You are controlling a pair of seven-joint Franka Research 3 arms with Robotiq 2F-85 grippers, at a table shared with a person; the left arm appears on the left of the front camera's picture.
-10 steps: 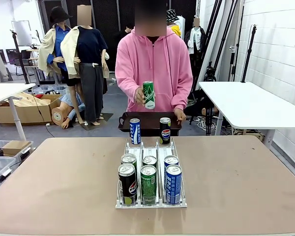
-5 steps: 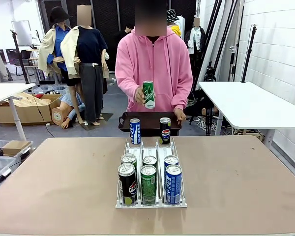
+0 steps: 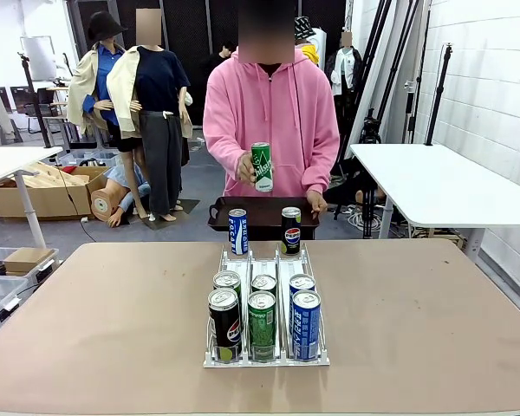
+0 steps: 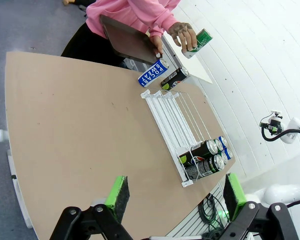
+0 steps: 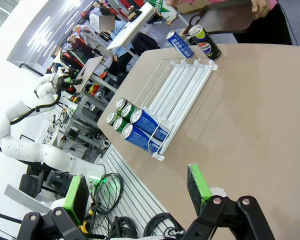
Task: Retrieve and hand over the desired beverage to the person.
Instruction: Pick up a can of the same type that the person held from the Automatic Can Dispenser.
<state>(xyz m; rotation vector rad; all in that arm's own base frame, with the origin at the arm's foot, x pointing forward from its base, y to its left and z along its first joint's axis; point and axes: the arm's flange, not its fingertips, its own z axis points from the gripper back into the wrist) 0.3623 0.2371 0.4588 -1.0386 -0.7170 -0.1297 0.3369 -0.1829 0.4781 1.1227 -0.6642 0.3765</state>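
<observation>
Nothing has moved since the earlier frame. Front view: the person (image 3: 269, 113) holds a shown can (image 3: 261, 166) above the tray (image 3: 221, 215), probably to show the wished drink. A matching green can (image 3: 261, 321) waits in the rack (image 3: 247, 263). Left wrist view: the left gripper (image 4: 176, 180) is spread wide and empty, with the rack just ahead. Right wrist view: the right gripper (image 5: 137, 175) is also spread and empty, with the rack farther ahead.

A white-painted brick wall (image 3: 485, 104) runs along the right; a white table (image 3: 433, 186) stands before it, with black stands (image 3: 438, 82) rising behind; dark panels (image 3: 191, 30) close the back; the floor (image 3: 113, 232) is grey; a cardboard box (image 3: 43, 198) sits at left near another white tabletop (image 3: 9, 160).
</observation>
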